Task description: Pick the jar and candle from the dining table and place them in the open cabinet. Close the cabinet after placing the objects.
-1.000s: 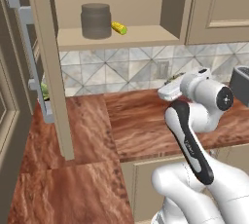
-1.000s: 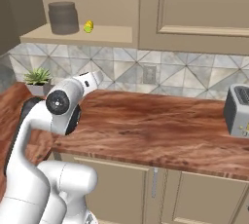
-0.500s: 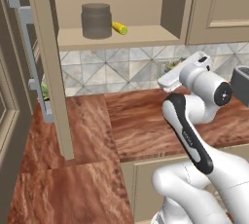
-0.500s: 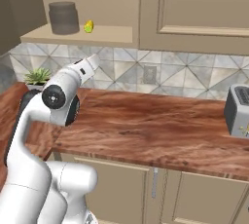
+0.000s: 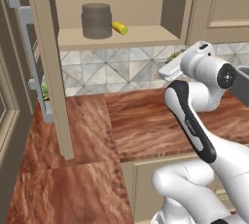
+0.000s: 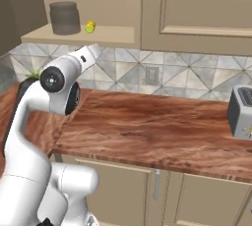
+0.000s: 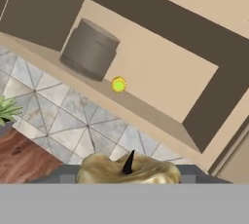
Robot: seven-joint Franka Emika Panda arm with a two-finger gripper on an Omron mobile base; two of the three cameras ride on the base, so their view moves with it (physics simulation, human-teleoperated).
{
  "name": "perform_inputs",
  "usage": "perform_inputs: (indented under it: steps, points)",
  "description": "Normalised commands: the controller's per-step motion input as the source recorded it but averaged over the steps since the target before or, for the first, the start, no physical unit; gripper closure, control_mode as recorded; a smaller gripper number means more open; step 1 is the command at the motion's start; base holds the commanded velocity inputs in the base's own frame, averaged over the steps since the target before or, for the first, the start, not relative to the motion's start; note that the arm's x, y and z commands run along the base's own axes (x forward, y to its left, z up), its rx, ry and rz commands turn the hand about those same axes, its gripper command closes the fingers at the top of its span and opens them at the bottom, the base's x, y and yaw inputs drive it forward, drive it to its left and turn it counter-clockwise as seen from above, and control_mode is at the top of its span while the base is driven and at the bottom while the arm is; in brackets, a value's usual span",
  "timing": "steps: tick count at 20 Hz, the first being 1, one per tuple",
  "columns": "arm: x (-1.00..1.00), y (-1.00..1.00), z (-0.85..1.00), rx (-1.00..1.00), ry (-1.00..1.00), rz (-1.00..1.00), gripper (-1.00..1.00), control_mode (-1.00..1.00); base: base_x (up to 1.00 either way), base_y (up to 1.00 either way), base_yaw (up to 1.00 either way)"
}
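Even, soft rendered light, moderately bright, with no glare. The cabinet (image 5: 146, 4) interior carries dark shadow bands along its side walls. The jar (image 5: 96, 20) casts a faint shadow on the shelf. Edges look slightly soft and pixelated; no lens distortion.

Glossy wood counter (image 5: 146, 125) — (matt jar (image 5: 96, 20))
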Motion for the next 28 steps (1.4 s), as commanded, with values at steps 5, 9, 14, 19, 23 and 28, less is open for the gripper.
perform_inputs:
  steps: [5,9,14,19,23,28]
  points:
    - [0.01,0.00,0.23,0.00,0.16,0.00,1.00,-1.00,0.00,0.00,0.00]
    - [0.11,0.00,0.37,0.01,0.09,-0.05,1.00,-1.00,0.00,0.00,0.00]
    - [0.32,0.00,0.38,0.00,0.00,-0.05,1.00,-1.00,0.00,0.00,0.00]
    - [0.25,0.00,0.05,0.03,-0.07,-0.03,1.00,-1.00,0.00,0.00,0.00]
    - [0.17,0.00,0.00,0.22,-0.11,-0.04,1.00,-1.00,0.00,0.00,0.00]
    - [0.08,0.00,0.00,0.18,-0.12,-0.02,1.00,-1.00,0.00,0.00,0.00]
